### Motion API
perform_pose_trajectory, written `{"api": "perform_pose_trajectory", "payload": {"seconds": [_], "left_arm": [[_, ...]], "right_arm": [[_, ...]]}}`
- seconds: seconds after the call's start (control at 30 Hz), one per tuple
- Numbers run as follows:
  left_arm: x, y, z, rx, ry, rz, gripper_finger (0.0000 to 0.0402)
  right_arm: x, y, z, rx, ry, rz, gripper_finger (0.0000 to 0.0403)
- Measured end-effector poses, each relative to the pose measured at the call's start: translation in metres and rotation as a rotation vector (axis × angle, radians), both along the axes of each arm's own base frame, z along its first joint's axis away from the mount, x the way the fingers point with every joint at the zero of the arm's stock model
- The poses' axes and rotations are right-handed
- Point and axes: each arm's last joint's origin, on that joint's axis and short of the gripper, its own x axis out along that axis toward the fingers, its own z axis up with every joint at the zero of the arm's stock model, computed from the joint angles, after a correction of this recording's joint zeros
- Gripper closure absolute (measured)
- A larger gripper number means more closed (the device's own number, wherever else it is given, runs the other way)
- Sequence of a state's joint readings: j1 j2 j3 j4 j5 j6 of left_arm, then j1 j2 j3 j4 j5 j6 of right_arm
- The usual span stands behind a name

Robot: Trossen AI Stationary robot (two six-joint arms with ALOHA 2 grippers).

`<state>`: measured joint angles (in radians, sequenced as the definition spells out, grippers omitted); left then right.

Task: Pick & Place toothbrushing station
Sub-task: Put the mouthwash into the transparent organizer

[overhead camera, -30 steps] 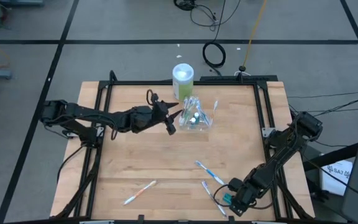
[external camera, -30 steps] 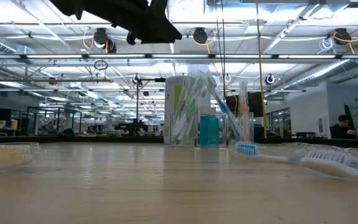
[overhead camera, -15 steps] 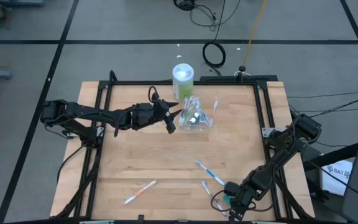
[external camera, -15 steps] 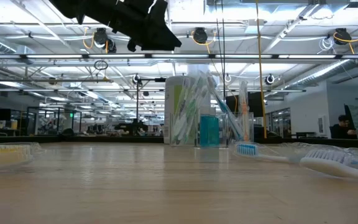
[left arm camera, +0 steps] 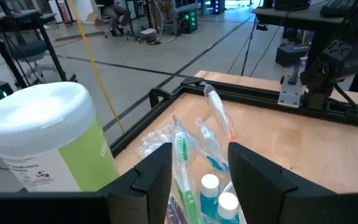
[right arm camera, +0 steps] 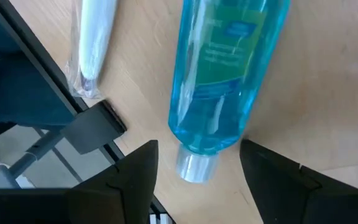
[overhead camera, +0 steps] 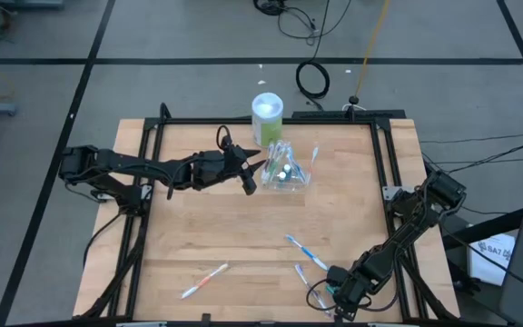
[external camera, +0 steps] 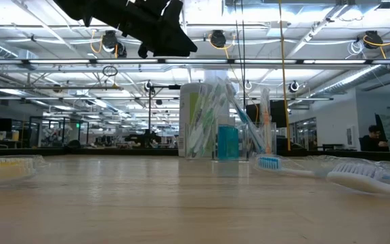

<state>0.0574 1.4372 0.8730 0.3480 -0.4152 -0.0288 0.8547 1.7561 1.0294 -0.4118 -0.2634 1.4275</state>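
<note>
Beneath the open right pincer (right arm camera: 194, 171) lies a teal tube (right arm camera: 225, 81)

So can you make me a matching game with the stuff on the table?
Things:
1. white-lidded canister
2. clear holder
3. blue bottle
4. orange-pink toothbrush

Places:
A. lying between the right claw's open fingers
B. alone near the table's front left
C. at the table's back edge
D. just in front of the left claw

Pairs: 1-C, 2-D, 3-A, 4-B
</note>
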Motion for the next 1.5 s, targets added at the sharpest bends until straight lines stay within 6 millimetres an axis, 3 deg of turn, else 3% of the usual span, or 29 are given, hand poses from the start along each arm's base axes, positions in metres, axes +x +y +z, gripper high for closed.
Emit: {"api": "perform_pose_trajectory", "payload": {"seconds": [0.17, 0.67, 0.9, 1.17, 1.33, 1.5], "left_arm": [[0.0, 0.0, 0.0, 0.0, -0.001, 0.0, 0.0238], [0.0, 0.0, 0.0, 0.065, 0.033, -0.014, 0.0238], [0.0, 0.0, 0.002, 0.117, 0.035, -0.024, 0.0238], [0.002, -0.002, 0.002, 0.13, 0.04, -0.118, 0.0238], [0.003, -0.009, 0.002, 0.082, 0.022, -0.355, 0.0238], [0.003, -0.013, 0.001, -0.046, -0.011, -0.472, 0.0238]], "right_arm": [[0.0, 0.001, 0.0, 0.004, -0.013, 0.031, 0.0193], [-0.001, 0.001, -0.002, -0.003, -0.016, 0.046, 0.0297], [-0.002, -0.004, 0.01, 0.011, -0.025, 0.018, 0.0303], [0.003, -0.027, 0.038, -0.019, -0.133, 0.032, 0.0303], [0.013, -0.053, 0.053, -0.193, -0.335, 0.11, 0.0303], [0.029, -0.08, 0.054, -0.436, -0.471, 0.328, 0.0299]]}}
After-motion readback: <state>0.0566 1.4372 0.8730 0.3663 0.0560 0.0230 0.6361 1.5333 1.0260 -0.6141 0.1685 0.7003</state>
